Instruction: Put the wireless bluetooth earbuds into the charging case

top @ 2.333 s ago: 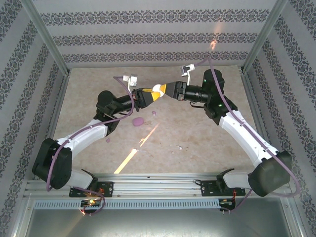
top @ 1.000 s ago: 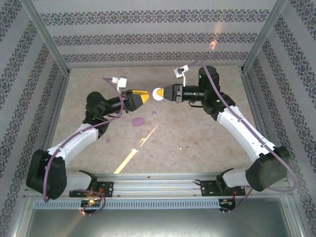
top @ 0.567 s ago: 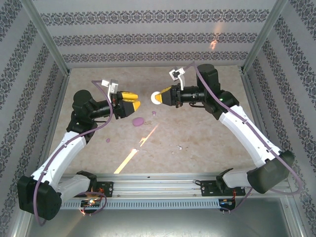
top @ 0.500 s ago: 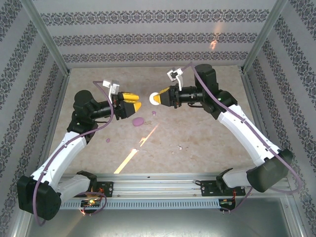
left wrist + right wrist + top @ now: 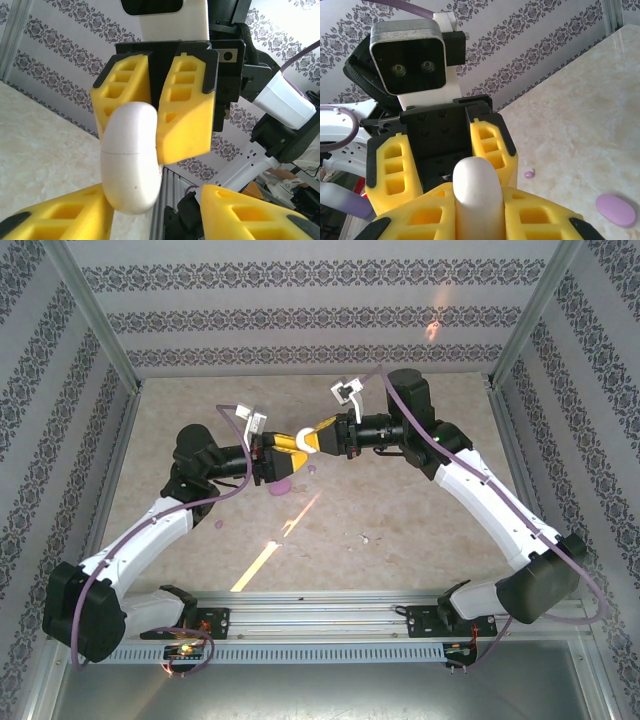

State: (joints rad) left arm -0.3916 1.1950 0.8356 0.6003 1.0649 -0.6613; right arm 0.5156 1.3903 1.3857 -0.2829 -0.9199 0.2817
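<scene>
Two grippers are brought nose to nose above the middle of the table point(image 5: 400, 510). A white disc point(image 5: 131, 155), seen edge-on with a seam along it, is clamped between the yellow fingers of the right gripper point(image 5: 312, 436). The left gripper point(image 5: 290, 453) is spread wide, its fingers set either side of the disc's free end; whether they touch it cannot be told. A lilac oval is seen lying on the table just near of the left gripper. One earbud point(image 5: 529, 173) is seen close beside the oval, and a second lilac speck point(image 5: 218, 524) nearer and further left.
</scene>
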